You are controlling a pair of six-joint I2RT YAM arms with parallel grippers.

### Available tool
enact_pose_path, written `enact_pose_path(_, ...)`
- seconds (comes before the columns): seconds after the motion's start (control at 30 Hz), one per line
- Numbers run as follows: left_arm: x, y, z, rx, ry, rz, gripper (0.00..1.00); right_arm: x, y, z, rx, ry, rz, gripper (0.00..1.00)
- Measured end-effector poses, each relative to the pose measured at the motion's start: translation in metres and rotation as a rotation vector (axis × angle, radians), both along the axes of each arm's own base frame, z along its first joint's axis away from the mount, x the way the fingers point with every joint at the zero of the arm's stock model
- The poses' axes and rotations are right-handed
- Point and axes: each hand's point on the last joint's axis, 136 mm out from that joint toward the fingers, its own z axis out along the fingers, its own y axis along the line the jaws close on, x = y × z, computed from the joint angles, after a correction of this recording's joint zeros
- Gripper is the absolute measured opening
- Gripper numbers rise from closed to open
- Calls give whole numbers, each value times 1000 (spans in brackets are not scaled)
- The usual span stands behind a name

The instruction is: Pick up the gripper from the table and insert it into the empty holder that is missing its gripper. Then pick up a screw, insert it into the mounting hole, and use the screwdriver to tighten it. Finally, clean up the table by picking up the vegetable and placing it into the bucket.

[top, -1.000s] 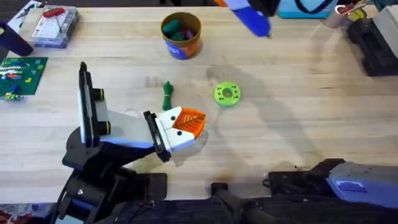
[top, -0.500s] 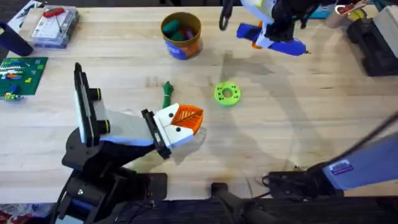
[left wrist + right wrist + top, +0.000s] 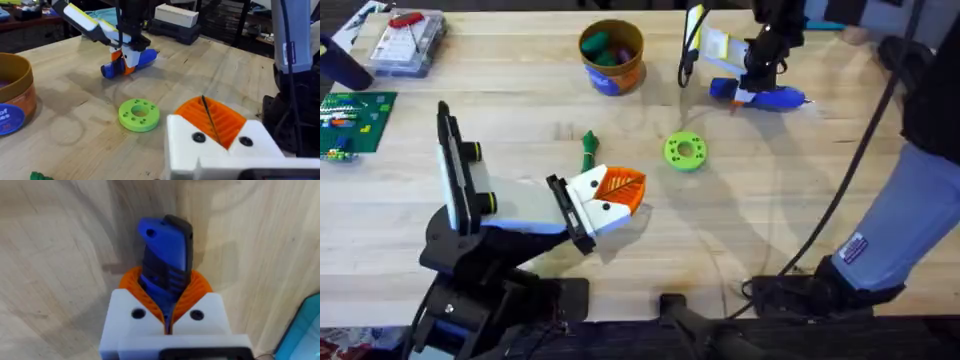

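Far across the table, right gripper (image 3: 752, 88) is clamped on the screwdriver (image 3: 770, 97), which touches the wood. Left gripper (image 3: 620, 193), pads together, sits near vegetable (image 3: 589, 150); bucket (image 3: 611, 57) stands beyond.

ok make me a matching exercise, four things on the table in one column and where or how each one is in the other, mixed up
Things:
1. screwdriver
2. vegetable
3. bucket
4. green disc

Places or states:
A. standing at the table's far side, coloured items inside
B. lying flat, mid-table, to the right of the vegetable
C. lying on the table, gripped by the right tool
D. lying just beyond the left tool

Pairs: 1-C, 2-D, 3-A, 4-B
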Motion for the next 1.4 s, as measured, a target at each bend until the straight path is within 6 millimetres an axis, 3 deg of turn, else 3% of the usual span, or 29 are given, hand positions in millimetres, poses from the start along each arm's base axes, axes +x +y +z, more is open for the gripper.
enact_pose_path(0.1, 0, 0, 0, 0, 0, 0, 5, 1, -2, -3, -14, 4, 5, 60)
enact_pose_path(0.2, 0, 0, 0, 0, 0, 2, 5, 2, -3, -2, -23, -4, 10, 256)
enact_pose_path(0.23, 0, 0, 0, 0, 0, 2, 5, 3, -3, -2, -24, -7, 10, 367)
enact_pose_path(0.3, 0, 0, 0, 1, -2, 3, 36, 5, -4, 1, -27, -18, 11, 686)
enact_pose_path(0.37, 1, 0, 0, 0, -2, 5, 296, 7, -4, 4, -30, -26, 11, 938)
enact_pose_path(0.4, 1, 0, 0, 0, -2, 6, 451, 7, -5, 5, -33, -28, 11, 977)
enact_pose_path(0.47, 1, 1, 0, 0, -2, 6, 776, 6, -6, 7, -36, -29, -17, 994)
enact_pose_path(0.5, 1, 1, 0, -1, -1, 6, 902, 5, -7, 9, -33, -34, -44, 994)
enact_pose_path(0.53, 1, 1, 0, -2, 1, 6, 964, 6, -7, 14, -24, -46, -84, 995)
enact_pose_path(0.67, 3, 1, 1, -10, 14, 19, 986, 7, -4, 51, 38, -138, -264, 997)
enact_pose_path(0.83, 10, 6, 1, -43, 73, 72, 986, -2, -1, 132, 176, -313, -483, 997)
enact_pose_path(1.0, 18, 23, -9, 2, 224, 200, 986, -40, 12, 198, 352, -400, -724, 997)
enact_pose_path(1.1, 21, 36, -11, 67, 305, 281, 986, -62, 27, 225, 450, -423, -802, 997)
enact_pose_path(1.27, 31, 52, 21, 175, 347, 368, 986, -95, 48, 257, 575, -438, -850, 995)
enact_pose_path(1.4, 42, 61, 33, 291, 441, 400, 986, -118, 55, 275, 643, -439, -873, 995)
